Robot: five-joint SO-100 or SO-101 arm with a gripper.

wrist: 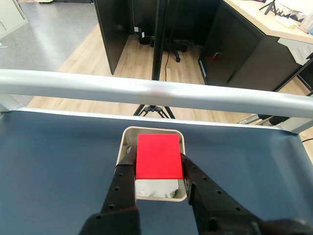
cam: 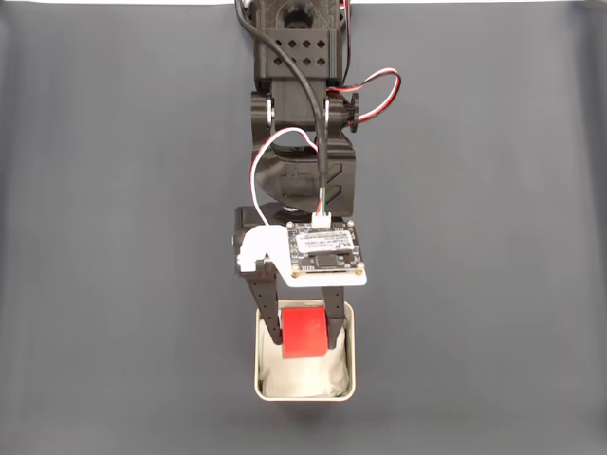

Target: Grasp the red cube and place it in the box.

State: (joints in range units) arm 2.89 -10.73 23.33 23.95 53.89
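From my remote seat I see the gripper (cam: 305, 334) clamped on the red cube (cam: 303, 334), one black finger (cam: 269, 313) pressed to each side of it. In the wrist view the cube (wrist: 158, 156) sits squarely between the fingertips of the gripper (wrist: 157, 165), its top face toward the camera. Directly under the fingers lies the box (cam: 263, 379), its white lining showing past the cube; both fingers are still above its rim (wrist: 152, 130). The cube does not touch the lining. Around the box spreads the dark grey table (cam: 114, 284), with a metal rail (wrist: 73, 85) along its far edge.
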